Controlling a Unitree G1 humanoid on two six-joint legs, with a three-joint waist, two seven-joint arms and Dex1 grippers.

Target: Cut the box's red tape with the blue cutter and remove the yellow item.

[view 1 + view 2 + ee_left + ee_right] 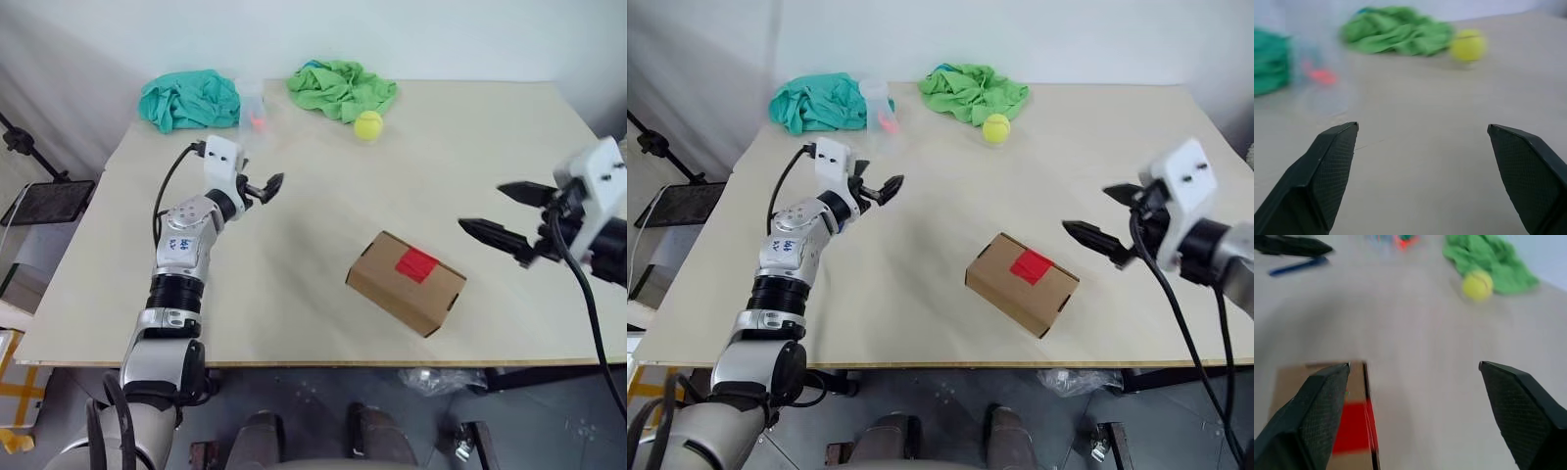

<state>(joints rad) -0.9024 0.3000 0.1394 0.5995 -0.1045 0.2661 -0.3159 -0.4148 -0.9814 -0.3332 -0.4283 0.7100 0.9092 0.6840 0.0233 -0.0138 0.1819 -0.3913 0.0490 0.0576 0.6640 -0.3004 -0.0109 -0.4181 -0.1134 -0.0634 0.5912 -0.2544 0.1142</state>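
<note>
The brown box lies on the table right of centre, its flaps shut, with the red tape on its top face. My right gripper hovers open just right of the box, pointing left toward it; in its wrist view the red tape sits below its left finger. My left gripper hangs open and empty over the table's left half. The blue cutter lies on the table close to the left gripper's black fingers. The yellow item is at the back of the table.
A fuzzy tennis ball rests at the back beside a green cloth. A teal cloth and a clear plastic cup with something orange in it sit at the back left. A black stand is off the table's left edge.
</note>
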